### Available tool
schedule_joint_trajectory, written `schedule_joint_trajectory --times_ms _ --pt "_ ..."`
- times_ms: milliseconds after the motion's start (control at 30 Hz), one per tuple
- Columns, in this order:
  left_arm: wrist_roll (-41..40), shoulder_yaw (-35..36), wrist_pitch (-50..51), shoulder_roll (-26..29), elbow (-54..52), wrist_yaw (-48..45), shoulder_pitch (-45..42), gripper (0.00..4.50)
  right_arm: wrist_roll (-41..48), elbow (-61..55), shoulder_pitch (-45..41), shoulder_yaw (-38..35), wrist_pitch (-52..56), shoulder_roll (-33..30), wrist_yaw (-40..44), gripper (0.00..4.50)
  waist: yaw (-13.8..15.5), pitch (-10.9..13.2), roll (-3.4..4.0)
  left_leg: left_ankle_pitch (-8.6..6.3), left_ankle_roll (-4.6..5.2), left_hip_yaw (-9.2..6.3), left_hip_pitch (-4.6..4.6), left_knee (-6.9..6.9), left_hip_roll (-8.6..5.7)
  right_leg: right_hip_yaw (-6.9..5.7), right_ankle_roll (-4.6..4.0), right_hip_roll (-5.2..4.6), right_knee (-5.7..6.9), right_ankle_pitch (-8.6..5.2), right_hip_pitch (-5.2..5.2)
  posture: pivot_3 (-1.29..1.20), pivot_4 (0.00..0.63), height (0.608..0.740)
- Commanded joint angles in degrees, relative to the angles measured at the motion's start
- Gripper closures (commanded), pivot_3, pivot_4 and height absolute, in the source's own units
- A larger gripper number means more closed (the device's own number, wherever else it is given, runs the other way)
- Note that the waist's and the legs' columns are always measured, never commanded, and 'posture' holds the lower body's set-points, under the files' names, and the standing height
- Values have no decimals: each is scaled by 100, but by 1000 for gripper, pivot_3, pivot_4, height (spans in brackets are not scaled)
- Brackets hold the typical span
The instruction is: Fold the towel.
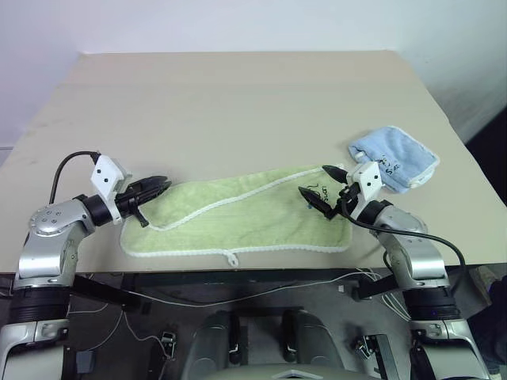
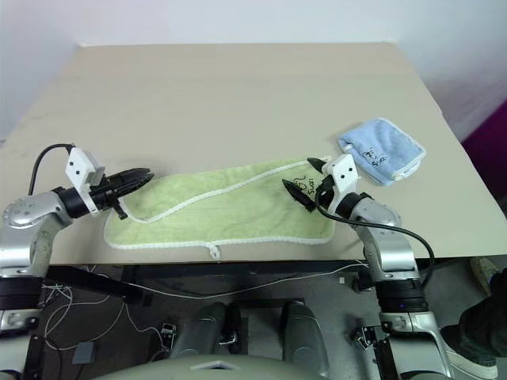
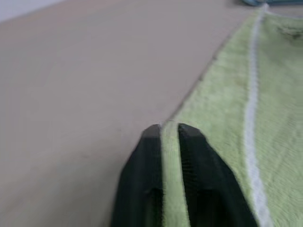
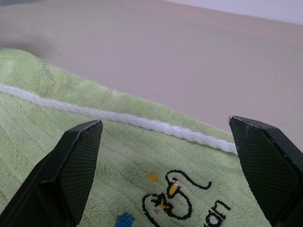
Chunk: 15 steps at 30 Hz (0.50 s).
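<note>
Left gripper [image 3: 165, 130] nearly closed, thin towel [image 1: 253, 218] edge between fingers, right gripper [image 4: 165, 127] spread wide above towel

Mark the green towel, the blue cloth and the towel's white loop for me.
towel [image 1: 253, 218]: left eye view, middle of the green terry.
blue cloth [image 1: 394, 157]: left eye view, centre of its top face.
white loop [image 1: 232, 258]: left eye view, at the towel's near edge.

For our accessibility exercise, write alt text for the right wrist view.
The right end effector, its two black fingers spread wide, hovers over a light-green towel with white edging and a small dark embroidered mark. Beyond lies the bare beige table.
</note>
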Motion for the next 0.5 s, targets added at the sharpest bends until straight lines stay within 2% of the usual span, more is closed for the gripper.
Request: schedule_joint_trajectory --times_ms 33,267,500 --pt "181 -157 -491 475 171 -819 -97 2545 -29 -212 -15 62 -27 61 -51 0 -4 0 0 0 0 2 0 -1 0 1 0 -1 0 0 -2 0 150 740" --pt "747 -553 -1619 1011 733 -1642 -263 124 -28 -129 -112 112 -33 103 -79 0 7 1 1 -3 1 2 -1 -1 -2 2 -1 -6 -1 0 -4 0 150 740" --pt "1088 -780 -2533 1188 848 -1872 -354 30 -15 -49 -203 121 -56 112 -44 0 3 1 2 -17 26 3 -3 -3 -1 3 -2 -8 -1 0 -9 0 150 740"
